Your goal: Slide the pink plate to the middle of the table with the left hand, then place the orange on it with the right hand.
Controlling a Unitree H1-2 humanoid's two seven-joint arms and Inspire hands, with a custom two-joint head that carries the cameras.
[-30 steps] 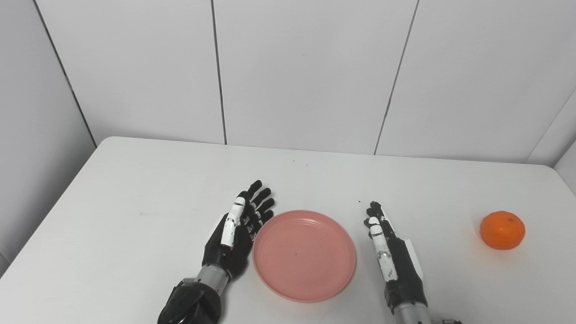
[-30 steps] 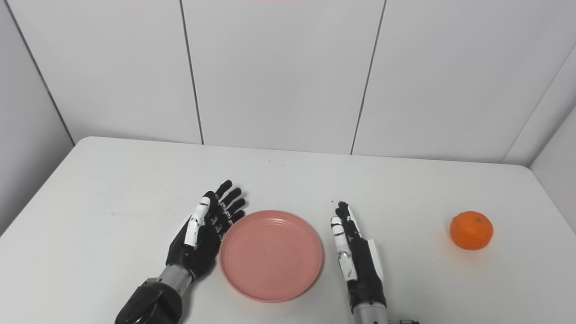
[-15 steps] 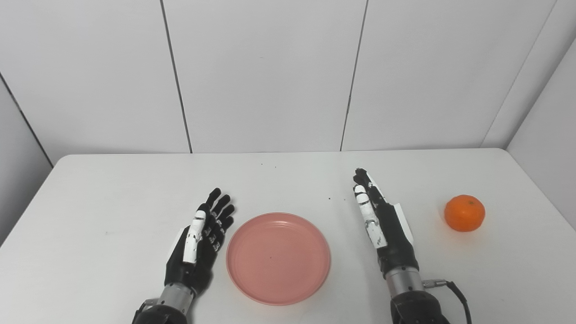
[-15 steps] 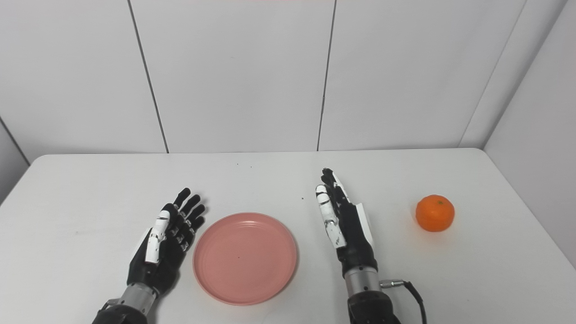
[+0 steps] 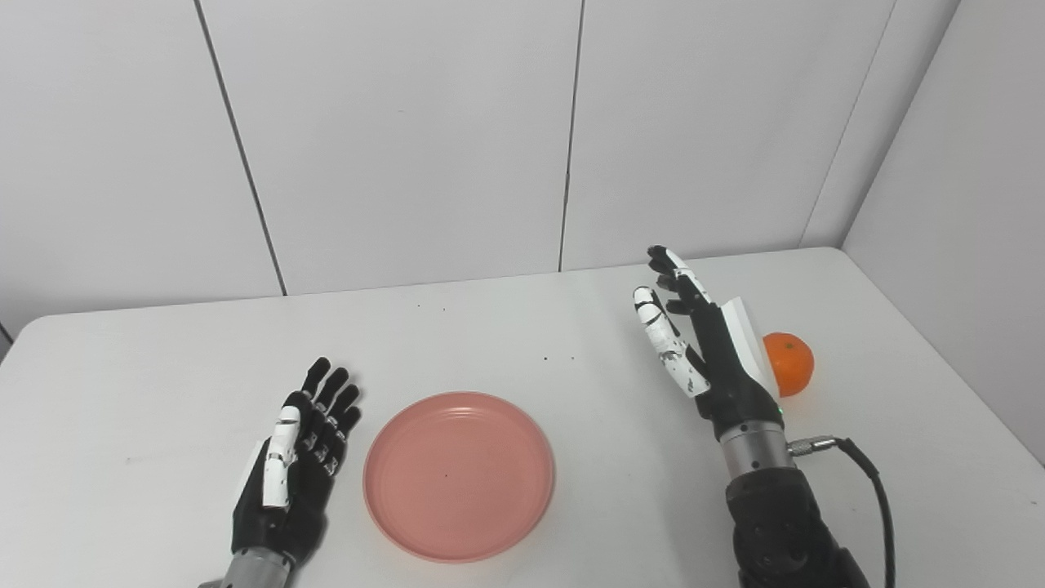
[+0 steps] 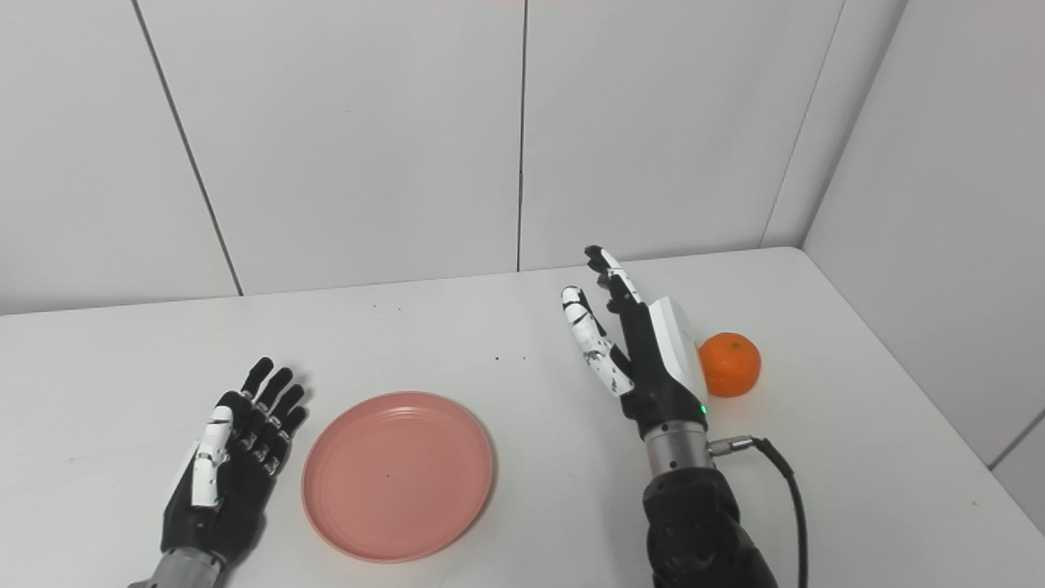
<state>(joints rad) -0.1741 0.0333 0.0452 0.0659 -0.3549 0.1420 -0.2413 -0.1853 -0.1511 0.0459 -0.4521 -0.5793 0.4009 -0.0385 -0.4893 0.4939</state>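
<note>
At the far left, the left hand [image 5: 294, 465] lies low over the white surface [image 5: 147, 392], palm turned inward toward the middle, its fingers [image 5: 326, 400] stretched forward and slightly spread, holding nothing. Its arm enters from the bottom edge on the left.

Just to the right of it sits the pink plate [image 5: 459, 476], flat on the surface and bare inside (only a tiny dark speck shows near its centre). A narrow strip of surface separates the plate's left rim from the left hand, so the two are near but not touching. The plate lies toward the near edge of the surface, left of the right arm.

Further right, the right hand [image 5: 702, 351] is raised above the surface, edge-on, palm facing left, its fingers [image 5: 665, 347] extended upward and apart, gripping nothing. A black cable [image 5: 865, 482] leaves the metal wrist and loops down to the right beside the dark forearm.

Right behind this hand rests the orange [image 6: 729, 364], on the surface toward the right side, well apart from the plate. In the left eye view the back of the hand partly covers the fruit; in the right eye view the orange shows just beside the hand's white back plate, and whether they touch cannot be told.

Behind everything stand pale wall panels [image 5: 392, 139], meeting a side wall at the right.
</note>
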